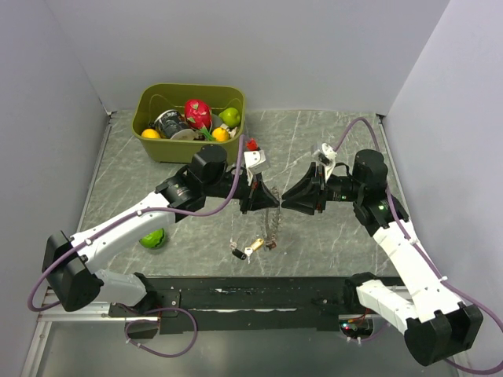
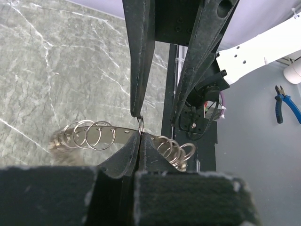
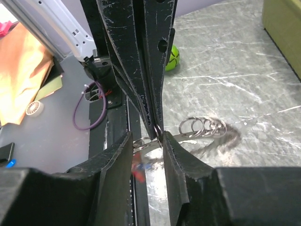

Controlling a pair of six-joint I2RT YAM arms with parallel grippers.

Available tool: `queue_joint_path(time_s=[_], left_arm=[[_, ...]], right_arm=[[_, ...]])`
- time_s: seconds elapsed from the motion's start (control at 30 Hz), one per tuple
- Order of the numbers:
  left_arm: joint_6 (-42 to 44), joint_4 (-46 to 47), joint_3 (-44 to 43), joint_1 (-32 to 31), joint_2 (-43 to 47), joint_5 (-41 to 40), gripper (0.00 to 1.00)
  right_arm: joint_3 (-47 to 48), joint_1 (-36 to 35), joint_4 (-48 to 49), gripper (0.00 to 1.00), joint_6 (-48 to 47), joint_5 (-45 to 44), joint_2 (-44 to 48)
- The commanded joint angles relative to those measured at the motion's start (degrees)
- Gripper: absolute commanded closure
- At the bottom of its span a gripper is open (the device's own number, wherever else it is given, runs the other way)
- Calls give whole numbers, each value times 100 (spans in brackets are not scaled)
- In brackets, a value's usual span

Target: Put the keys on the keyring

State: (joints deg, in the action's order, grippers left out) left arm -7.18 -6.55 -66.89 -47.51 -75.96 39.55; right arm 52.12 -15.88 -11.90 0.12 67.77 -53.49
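Note:
The keyring (image 1: 273, 225) hangs in the air over the middle of the table, a thin metal band strung with several small split rings (image 2: 99, 135). My left gripper (image 1: 266, 200) is shut on it, its jaws pinching the band (image 2: 140, 134). My right gripper (image 1: 284, 200) faces it tip to tip. It is open (image 3: 146, 139), and one of its fingers (image 3: 170, 146) touches the band beside the left jaws. The keys (image 1: 251, 250) lie on the table, one with a black head (image 1: 236, 254). A blurred red and blue tag (image 3: 140, 168) hangs under the band.
An olive bin (image 1: 177, 149) of toy fruit and cups stands at the back left. A green ball (image 1: 153, 238) lies by the left arm. A black rail (image 1: 259, 294) runs along the near edge. Blue-handled pliers (image 2: 284, 104) lie off the table.

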Motion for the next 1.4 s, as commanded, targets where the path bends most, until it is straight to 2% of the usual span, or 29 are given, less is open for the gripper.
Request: queue_joint_path(time_s=[0.0,0.1,0.2,0.23,0.5,0.6,0.7,0.8,0.9,1.03,1.13,1.23,1.37], left_arm=[[-64,549,-395,-118,108,229,99],[-64,558,-395,-127,117,246,99],[-21,497,-412,-136,117,220,99],[-12,470,-421,-136,117,202,99],[41,417,-412,-154,108,211,99],[59,417,-412,-162,108,228,99],[85,365,-456,-154,82,237,99],[111,312,-474,-154,55,237,99],[147,294,-465,-162,47,237,99],[173,259,-491,-162,20,246,99],[199,215,-500,-154,-6,272,99],[208,206,-500,-162,-32,308,99],[173,267,-491,-162,-41,351,99]], right_arm=[[-61,-29,100,60,-30,-132,-56],[-70,-38,135,59,-21,-176,-82],[-70,-47,92,52,-21,-395,-39],[-70,-38,91,46,-30,-431,-12],[-53,-38,39,43,-82,-528,41],[-61,-38,109,46,-30,-431,-12],[-88,-38,223,59,118,-352,-12],[-62,-38,241,67,120,-317,-3],[-18,-38,250,67,137,-220,-47],[-9,-29,337,76,190,-115,-64],[-17,-38,434,77,287,-27,-21],[0,-38,461,74,331,8,6],[0,-29,488,58,349,61,-20]])
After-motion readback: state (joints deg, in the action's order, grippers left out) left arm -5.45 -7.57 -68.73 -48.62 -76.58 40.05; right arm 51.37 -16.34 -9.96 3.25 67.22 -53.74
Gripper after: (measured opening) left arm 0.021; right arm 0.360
